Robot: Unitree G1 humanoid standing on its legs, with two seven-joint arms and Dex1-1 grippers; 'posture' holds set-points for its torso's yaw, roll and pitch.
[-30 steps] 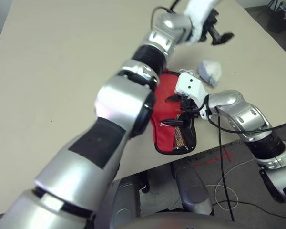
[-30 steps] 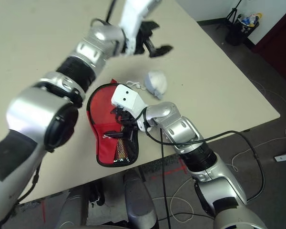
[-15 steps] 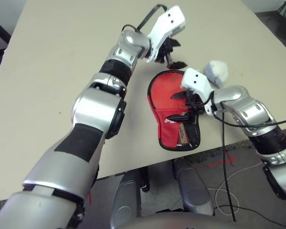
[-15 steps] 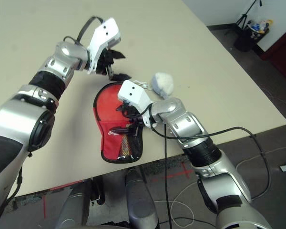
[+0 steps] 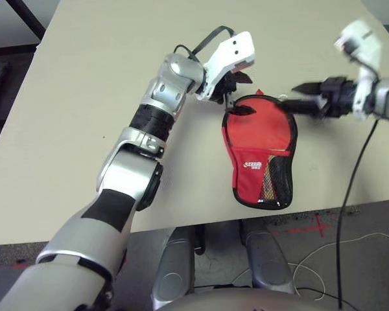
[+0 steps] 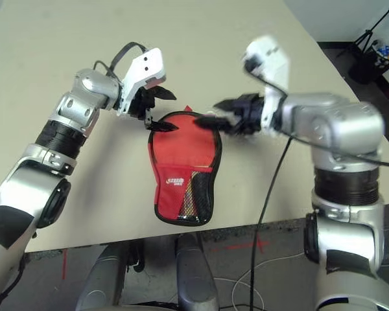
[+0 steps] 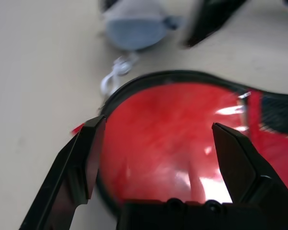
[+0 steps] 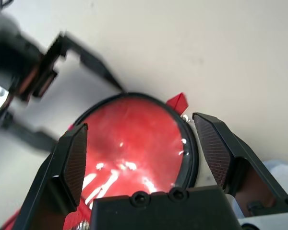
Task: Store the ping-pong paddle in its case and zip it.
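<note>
Nearest the table [image 5: 65,129] edge lies the case [image 5: 259,152], its narrow handle end with the mesh pocket [image 5: 277,181] and white logo [image 5: 253,165] toward the robot, its round end farther off. A strip of wood and red behind the mesh may be the handle of the ping-pong paddle [image 6: 192,197]; the round red face seen from both wrists is glossy, but whether that is the blade or the cover cannot be settled. So the paddle appears to sit inside, and zipping is probably the step in hand.

At the round end, the left gripper [image 5: 236,97] hangs with its fingers spread wide and empty, one tip just over the black zipper edge [image 7: 149,79]. The right gripper [image 6: 220,116], also spread wide and holding nothing, hovers above the far right rim, apart from the fabric.

To zip well, one gripper should pin the case flat while the other finds the small red pull tab [image 8: 177,101] and draws it along the curve, slowly, so the fabric does not bunch.

The right wrist view shows that red tab at the rim, and the left gripper beyond it. The left wrist view shows the pale round pouch [image 7: 137,26] and its white cord [image 7: 113,79] just past the case.
</note>
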